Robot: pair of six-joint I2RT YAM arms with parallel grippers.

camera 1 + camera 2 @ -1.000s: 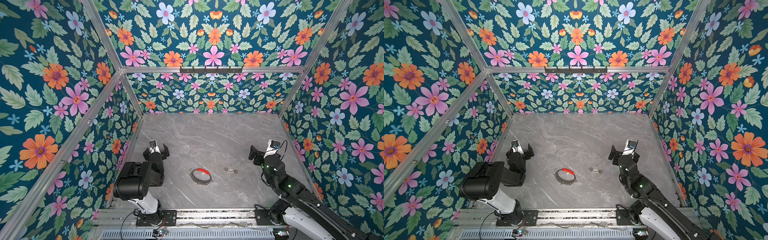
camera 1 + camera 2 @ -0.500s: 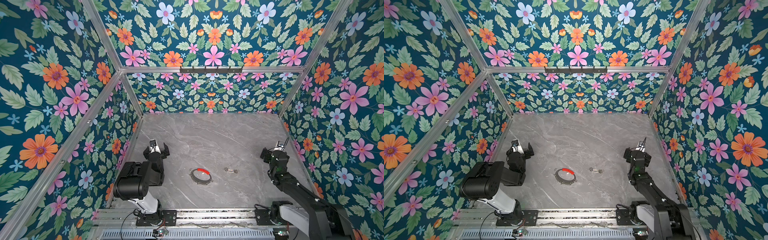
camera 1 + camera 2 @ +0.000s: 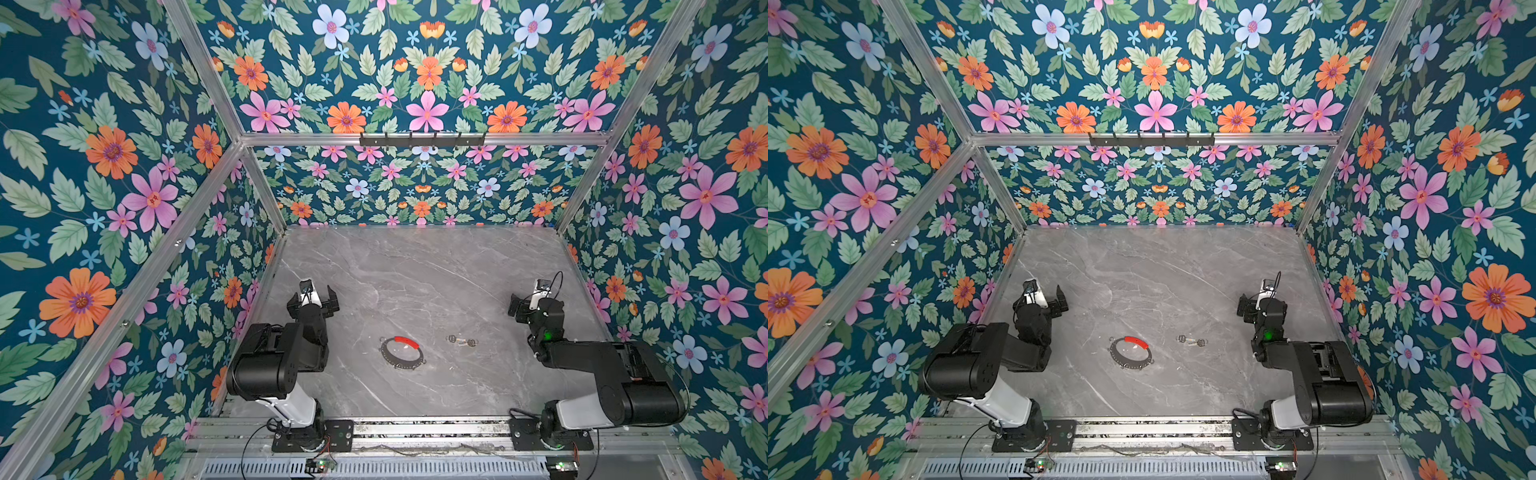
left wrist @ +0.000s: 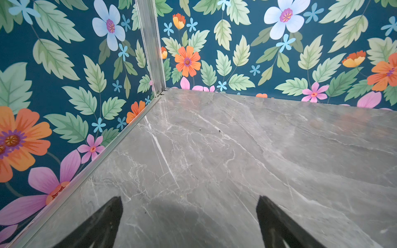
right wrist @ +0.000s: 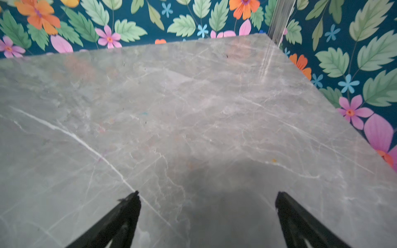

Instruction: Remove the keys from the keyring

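Note:
The keyring [image 3: 401, 353] [image 3: 1130, 353], a thin grey hoop with a red sleeve on its far arc and small loops on its rim, lies flat on the table's front middle. A few tiny silvery keys [image 3: 461, 341] [image 3: 1191, 341] lie just right of it, apart from the hoop. My left gripper [image 3: 312, 298] [image 3: 1040, 303] [image 4: 190, 199] stands open near the left wall, well left of the hoop. Near the right wall my right gripper [image 3: 534, 305] [image 3: 1260, 305] [image 5: 208, 193] is open too. Both wrist views show only bare marble between the fingers.
The grey marble table [image 3: 415, 270] is closed in by floral walls on three sides, with aluminium posts at the corners. A black hook rail [image 3: 422, 139] hangs high on the back wall. Both arm bases sit on a metal rail [image 3: 415, 428] along the front edge.
The right arm has folded back low over its base, its wrist turning while the gripper stayed near the right wall. Left arm, keyring and keys have not moved.

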